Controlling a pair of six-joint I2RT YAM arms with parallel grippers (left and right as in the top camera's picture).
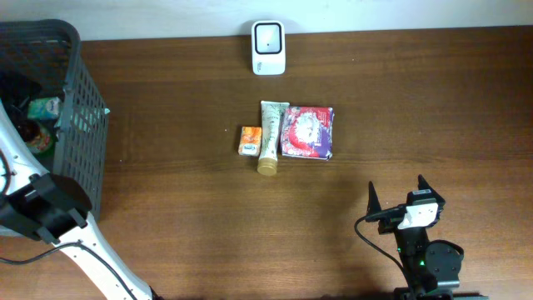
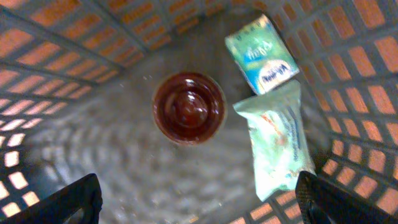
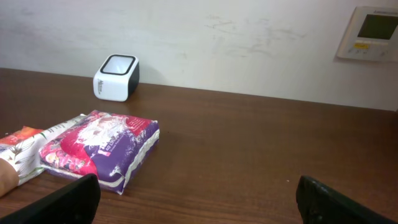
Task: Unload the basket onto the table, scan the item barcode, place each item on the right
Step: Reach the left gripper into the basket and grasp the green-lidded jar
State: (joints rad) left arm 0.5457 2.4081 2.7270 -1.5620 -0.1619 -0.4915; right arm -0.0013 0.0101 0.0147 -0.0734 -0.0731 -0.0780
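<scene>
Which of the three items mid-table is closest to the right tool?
The purple and pink packet: rightmost in the row, nearest the right tool; the cream tube and orange box lie further left.

No readable wording anywhere. Small white print on the purple packet, too fine to make out. Blue-and-white logo on the green carton inside the basket, blurred beyond reading. Faint lettering on the tube and on the wall panel, likewise illegible.
</scene>
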